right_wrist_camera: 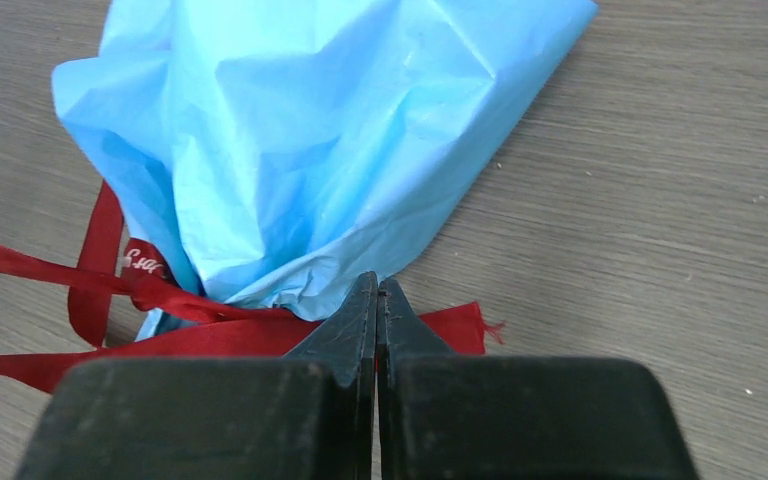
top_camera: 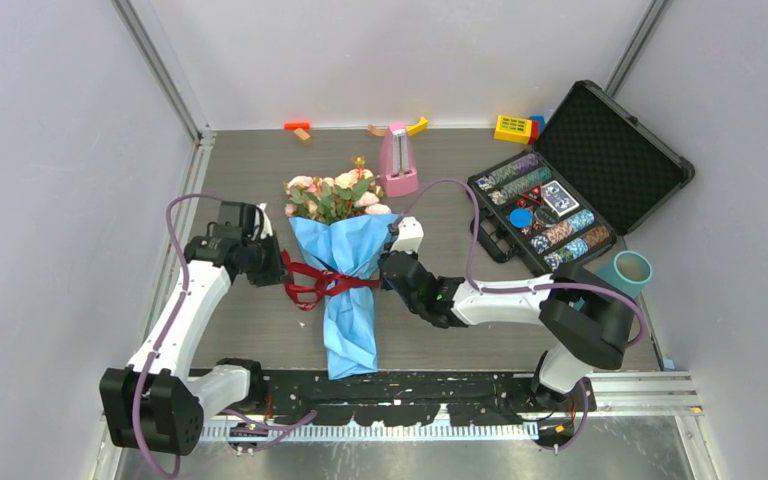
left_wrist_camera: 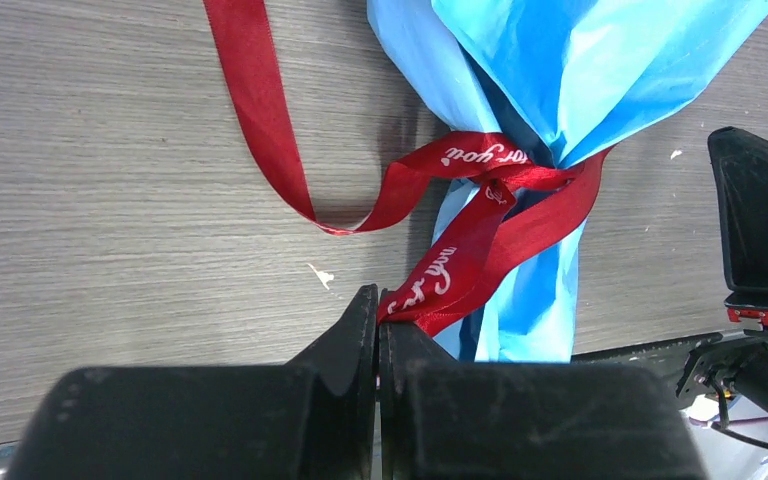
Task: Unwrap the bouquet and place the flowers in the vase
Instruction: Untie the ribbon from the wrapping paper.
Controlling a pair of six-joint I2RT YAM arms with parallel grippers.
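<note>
You have only one legible text here: white script on the dark red ribbon tied round the bouquet. In the left wrist view, the strand at two o'clock from centre reads "for you", upside down. A strand at five o'clock shows "you" again. In the right wrist view, at nine o'clock, the dark red ribbon carries white letters you cannot make out. Print inside the open black case is too small to read.

One blue paper-cone bouquet of pink roses is counted; one dark red ribbon; one teal cylindrical vase; one pink tapered metronome-shaped object; one open black case.
</note>
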